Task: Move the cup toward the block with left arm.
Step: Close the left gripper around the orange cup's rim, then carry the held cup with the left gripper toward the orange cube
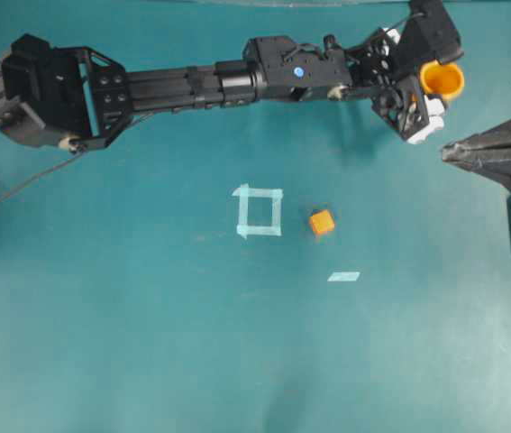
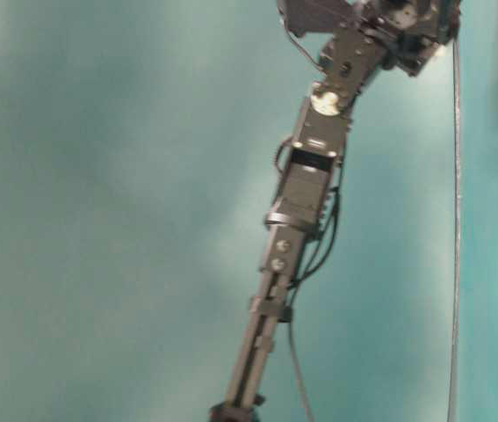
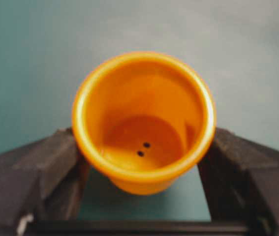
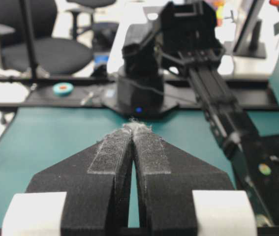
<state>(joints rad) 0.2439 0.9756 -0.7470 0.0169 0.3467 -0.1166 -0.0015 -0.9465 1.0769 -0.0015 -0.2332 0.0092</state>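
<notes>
Orange cup (image 1: 442,79) stood at the far right of the worktop (image 1: 147,343), between the jaws of the left pincer (image 1: 424,83), which flanked it; whether they gripped was unclear. The block (image 1: 322,222) lay well apart, so the carry remained undone.
</notes>
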